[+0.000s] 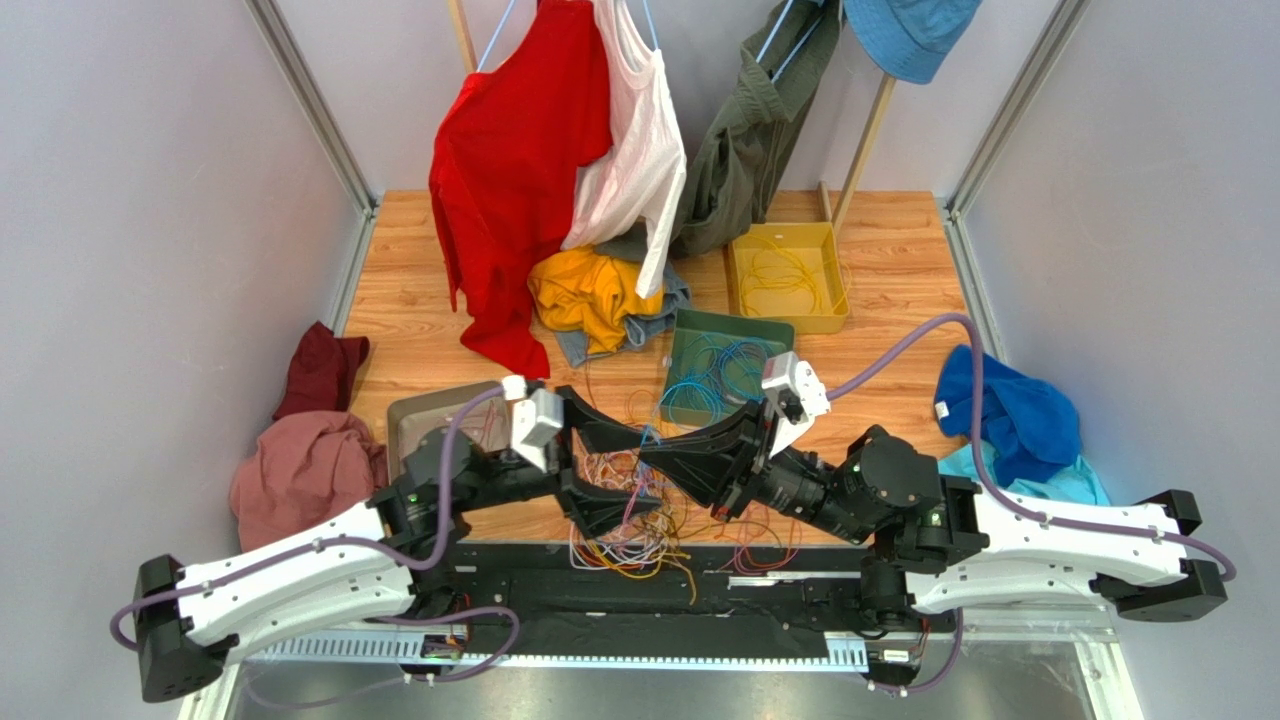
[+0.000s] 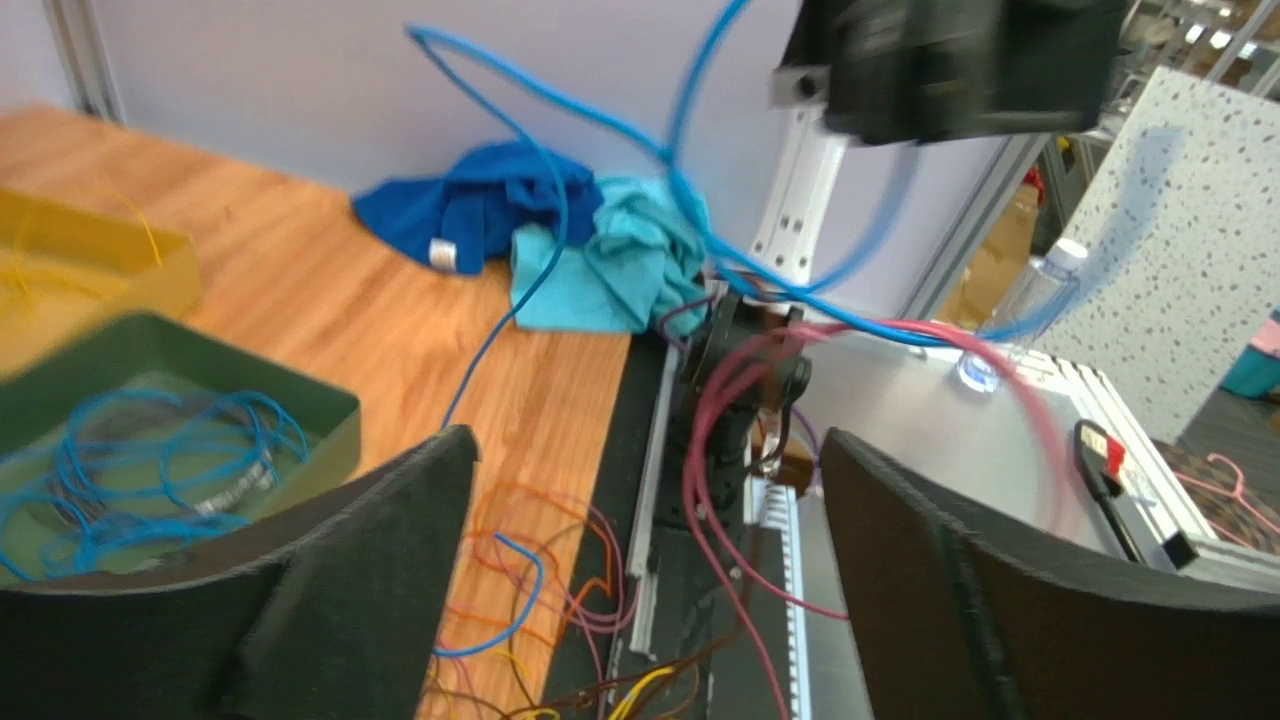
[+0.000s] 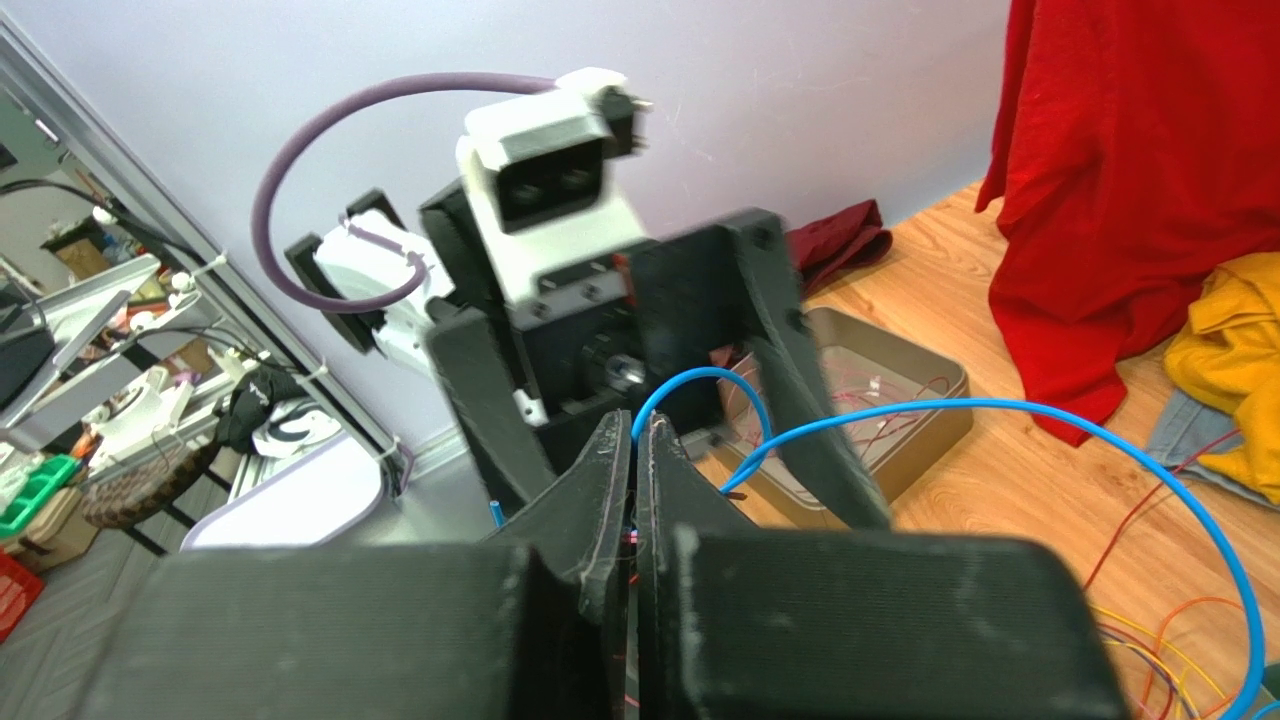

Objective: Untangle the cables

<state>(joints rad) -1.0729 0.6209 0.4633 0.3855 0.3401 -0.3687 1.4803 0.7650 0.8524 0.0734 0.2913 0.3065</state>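
We are pinching a blue cable (image 3: 962, 413) in our right gripper (image 3: 631, 480), its jaws pressed flat together, and the cable is looping out from the fingertips and arcing away through the air. We are holding our left gripper (image 1: 649, 473) wide open and empty, facing the right gripper tip to tip, just on the near side of the green tray (image 1: 736, 320). The tangle of cables (image 1: 639, 537), orange, red, yellow and purple, is lying on the wooden surface (image 1: 406, 300) beneath both grippers, also on the near side of the green tray and just beside it. More coiled blue cables (image 1: 721, 375) are sitting inside the green tray. In the left wrist view a red cable (image 2: 706, 450) is showing beyond the gap between the open fingers (image 2: 376, 570), touching neither, and the blue cable is rising toward the right gripper above.
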